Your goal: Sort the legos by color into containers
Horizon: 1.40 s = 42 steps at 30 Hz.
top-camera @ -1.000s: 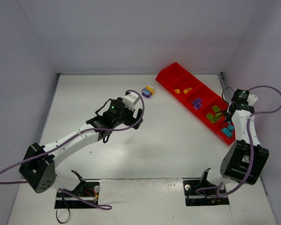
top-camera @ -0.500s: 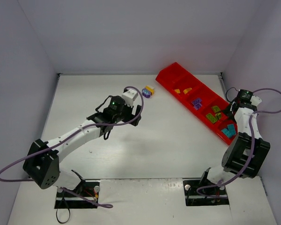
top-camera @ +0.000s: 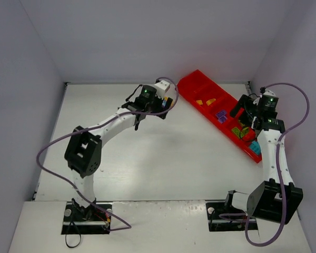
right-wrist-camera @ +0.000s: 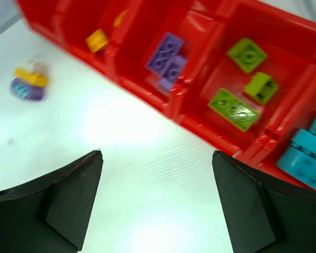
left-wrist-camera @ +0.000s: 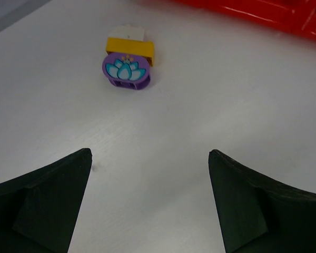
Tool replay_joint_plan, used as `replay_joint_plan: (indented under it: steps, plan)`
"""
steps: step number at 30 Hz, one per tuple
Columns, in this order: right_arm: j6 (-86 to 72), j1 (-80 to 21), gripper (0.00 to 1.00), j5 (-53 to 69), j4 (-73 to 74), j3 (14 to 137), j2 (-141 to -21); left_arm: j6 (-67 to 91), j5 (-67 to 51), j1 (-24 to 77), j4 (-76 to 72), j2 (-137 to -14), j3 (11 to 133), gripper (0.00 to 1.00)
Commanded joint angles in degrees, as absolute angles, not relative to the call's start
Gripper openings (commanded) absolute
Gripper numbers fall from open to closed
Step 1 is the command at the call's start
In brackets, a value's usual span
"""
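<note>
Three loose legos lie together on the white table: a round purple piece with a lotus print [left-wrist-camera: 126, 71], a yellow brick [left-wrist-camera: 130, 46] behind it and a white one behind the yellow. My left gripper [left-wrist-camera: 150, 153] stands open just short of them, with nothing between its fingers; in the top view it [top-camera: 167, 103] partly hides them. The containers are one red tray [top-camera: 192, 87] holding yellow [right-wrist-camera: 97, 40], purple [right-wrist-camera: 166, 55], green [right-wrist-camera: 233, 108] and cyan [right-wrist-camera: 305, 158] legos in separate compartments. My right gripper [right-wrist-camera: 157, 153] is open and empty, hovering over the table beside the tray's near wall [right-wrist-camera: 210, 134].
White walls close in the table at the back and on both sides. The tray's end [left-wrist-camera: 263, 13] lies to the right of the loose legos. From the right wrist view, the loose legos sit far left of the tray.
My left arm has swung forward and right, up to the loose legos. My right gripper has opened and moved from the cyan compartment up along the tray.
</note>
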<state>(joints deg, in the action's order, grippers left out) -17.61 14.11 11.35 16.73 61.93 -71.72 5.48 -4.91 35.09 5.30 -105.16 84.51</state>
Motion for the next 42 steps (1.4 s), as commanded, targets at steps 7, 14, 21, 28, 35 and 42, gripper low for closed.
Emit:
replay_joint_plan:
  steps: [7,14,21,28,35,42]
  plan:
    - [-15.38,11.16,0.83,27.77,13.71,58.98,-64.95,-4.65,-5.45,31.99,9.67,-123.65,108.79,0.85]
    - [-14.85,10.28,0.84,29.97,13.71,57.57,-62.67,-6.42,-7.38,30.32,9.76,-134.64,119.61,0.85]
    - [-15.38,10.11,0.84,31.46,13.71,56.60,-61.61,-5.45,-7.20,30.06,9.50,-140.62,125.24,0.85]
    - [-15.56,10.11,0.85,31.47,13.71,55.63,-60.64,-3.08,-5.98,29.80,7.82,-144.40,126.82,0.85]
    - [-15.82,10.11,0.86,31.73,13.89,54.67,-60.03,-1.67,-6.50,29.36,7.38,-145.37,127.53,0.81]
    - [-15.91,10.11,0.86,31.99,13.89,54.67,-60.38,-0.70,-10.01,28.48,5.80,-143.88,124.82,0.38]
